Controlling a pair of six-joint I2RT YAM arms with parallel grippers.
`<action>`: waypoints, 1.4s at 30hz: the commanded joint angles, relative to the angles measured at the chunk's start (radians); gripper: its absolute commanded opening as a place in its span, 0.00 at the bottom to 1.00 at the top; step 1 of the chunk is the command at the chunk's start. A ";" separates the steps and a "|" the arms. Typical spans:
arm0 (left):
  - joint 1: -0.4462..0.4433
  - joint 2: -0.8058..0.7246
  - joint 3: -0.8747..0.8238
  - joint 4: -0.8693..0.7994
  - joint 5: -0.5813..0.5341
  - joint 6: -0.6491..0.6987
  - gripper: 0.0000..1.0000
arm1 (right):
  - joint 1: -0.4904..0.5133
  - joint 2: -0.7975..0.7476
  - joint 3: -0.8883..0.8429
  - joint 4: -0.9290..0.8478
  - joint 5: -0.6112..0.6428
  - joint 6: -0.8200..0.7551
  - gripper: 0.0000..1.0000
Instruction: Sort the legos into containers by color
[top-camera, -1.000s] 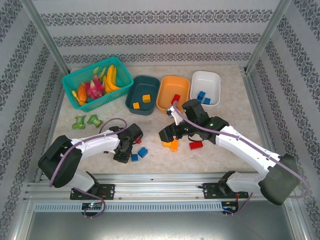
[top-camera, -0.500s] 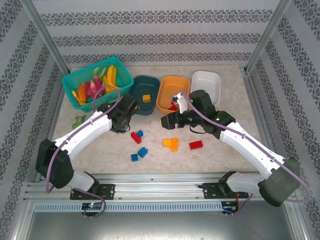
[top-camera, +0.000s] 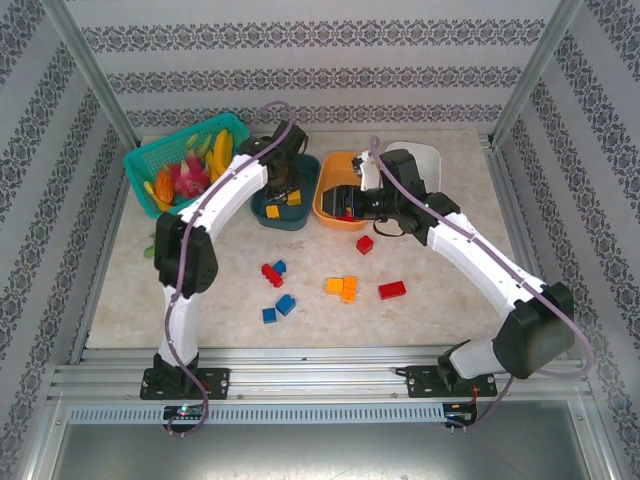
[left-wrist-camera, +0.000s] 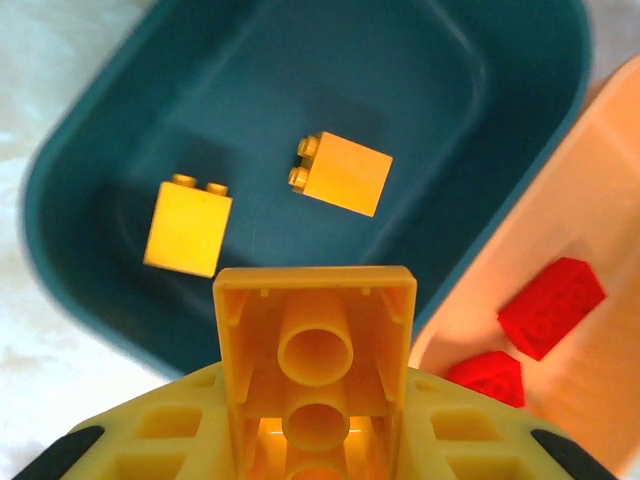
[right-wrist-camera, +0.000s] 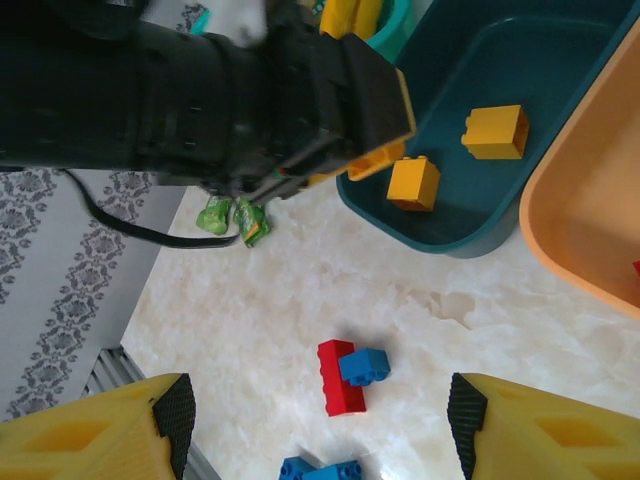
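Note:
My left gripper (top-camera: 282, 182) hangs over the dark teal tub (top-camera: 262, 192), shut on an orange-yellow lego (left-wrist-camera: 315, 345) seen from its hollow underside. Two yellow legos (left-wrist-camera: 188, 225) (left-wrist-camera: 340, 172) lie in that tub. The orange tub (top-camera: 328, 205) beside it holds red legos (left-wrist-camera: 550, 305). My right gripper (top-camera: 342, 198) is over the orange tub's front, open with nothing between its fingers (right-wrist-camera: 170, 420). Below it on the table lie a red lego (right-wrist-camera: 338, 380) and a blue lego (right-wrist-camera: 365, 365) touching. The white tub (top-camera: 425, 158) is partly hidden by my right arm.
Loose legos lie on the table: a red one (top-camera: 365, 244) in front of the orange tub, blue ones (top-camera: 279, 306), orange-yellow ones (top-camera: 342, 288), another red one (top-camera: 392, 290). A teal mesh basket of fruit (top-camera: 150, 165) stands back left, and green wrapped pieces (right-wrist-camera: 230, 215) lie near it.
My left arm swung from the front of the table up and back over the teal tub, carrying the yellow lego. My right gripper moved back to the orange tub; a red lego now lies before it.

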 joint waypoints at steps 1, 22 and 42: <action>0.025 0.080 0.108 -0.118 0.056 0.119 0.28 | -0.009 0.001 0.040 0.021 0.021 0.043 0.70; 0.040 0.244 0.149 -0.141 0.152 0.164 0.47 | -0.020 -0.073 -0.116 0.065 0.062 0.110 0.70; 0.029 -0.218 0.026 -0.034 0.101 0.248 0.87 | -0.015 -0.203 -0.088 -0.242 0.324 0.032 0.70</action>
